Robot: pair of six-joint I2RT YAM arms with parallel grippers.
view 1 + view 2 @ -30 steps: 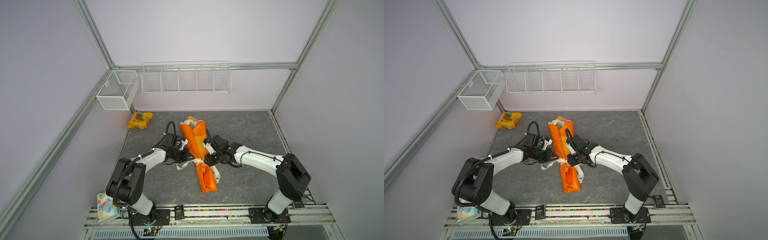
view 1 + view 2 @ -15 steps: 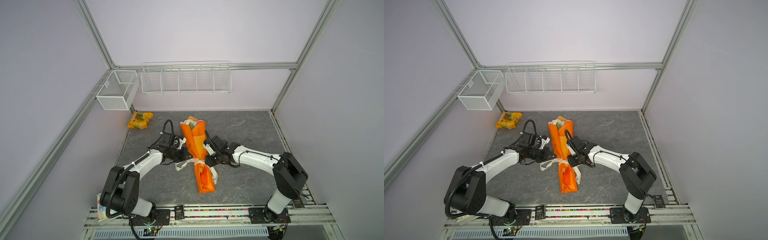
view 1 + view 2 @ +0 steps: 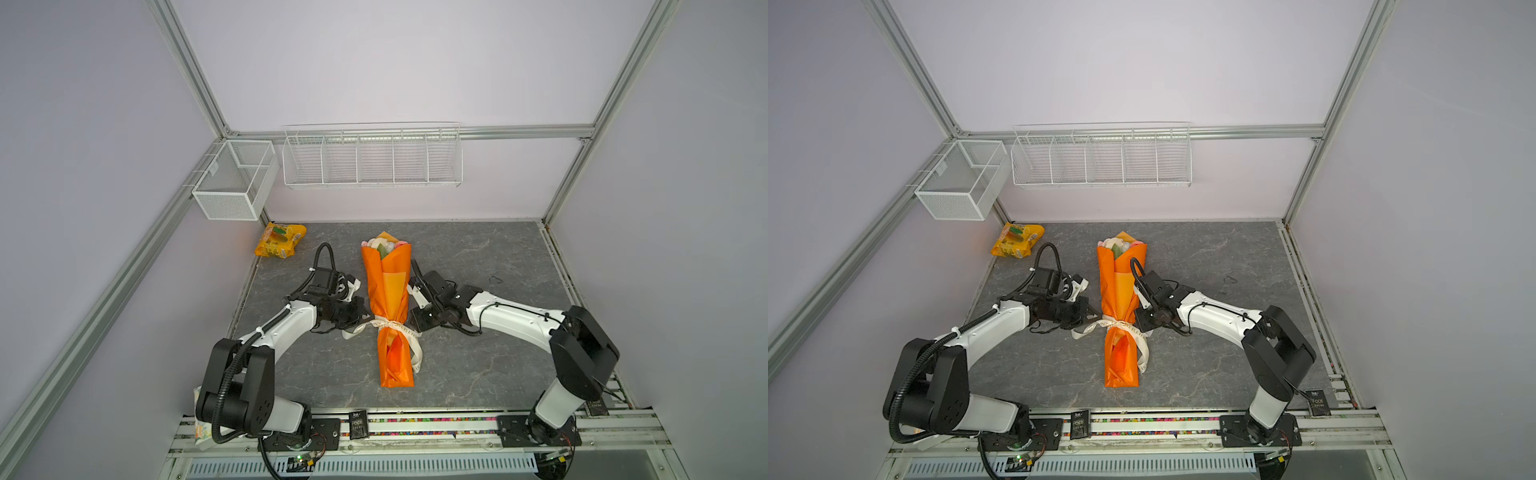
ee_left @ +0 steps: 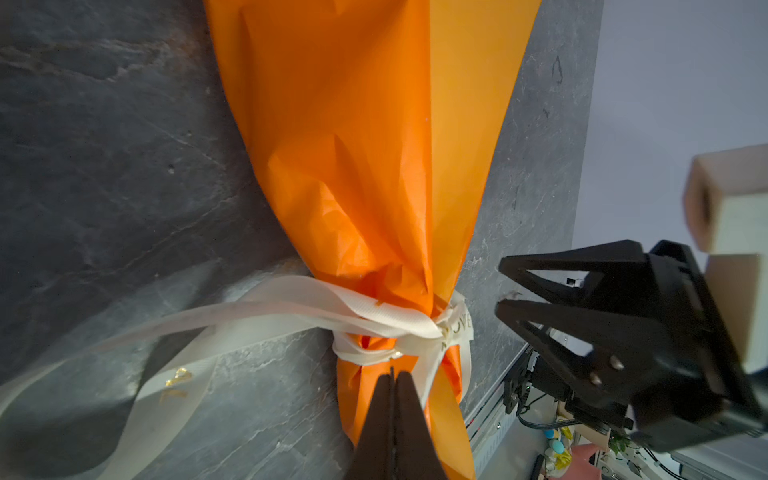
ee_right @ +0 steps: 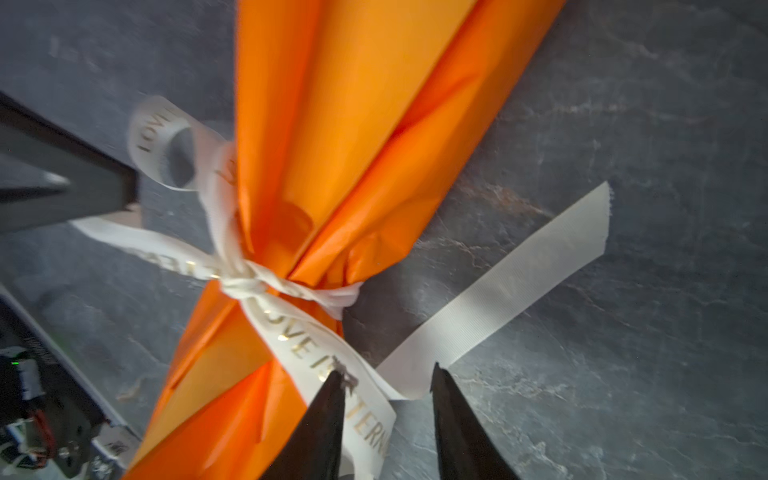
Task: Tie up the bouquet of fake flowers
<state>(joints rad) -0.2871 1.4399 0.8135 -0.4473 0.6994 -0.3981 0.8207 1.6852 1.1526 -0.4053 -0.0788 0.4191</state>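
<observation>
The bouquet of fake flowers (image 3: 388, 291) (image 3: 1117, 286) lies mid-table in orange paper, blooms at the far end. A cream ribbon (image 3: 397, 326) (image 5: 245, 282) with gold letters is knotted round its narrow waist (image 4: 374, 316). My left gripper (image 3: 368, 322) (image 3: 1098, 321) (image 4: 391, 370) is shut on a ribbon strand at the left of the waist. At the right of the waist my right gripper (image 3: 411, 322) (image 3: 1140, 324) (image 5: 388, 374) is open. Its jaws straddle a loose ribbon tail (image 5: 519, 282), and one fingertip (image 5: 336, 378) touches the lettered tail.
A yellow-orange snack packet (image 3: 280, 245) lies at the far left of the table. A white mesh box (image 3: 232, 183) and a long wire basket (image 3: 372, 160) hang on the walls. A small dark mark (image 3: 494, 279) sits right of the bouquet.
The left arm's elbow has swung toward the front while its gripper stays at the ribbon. The bouquet's stem end has slid slightly left. The right gripper stays beside the waist.
</observation>
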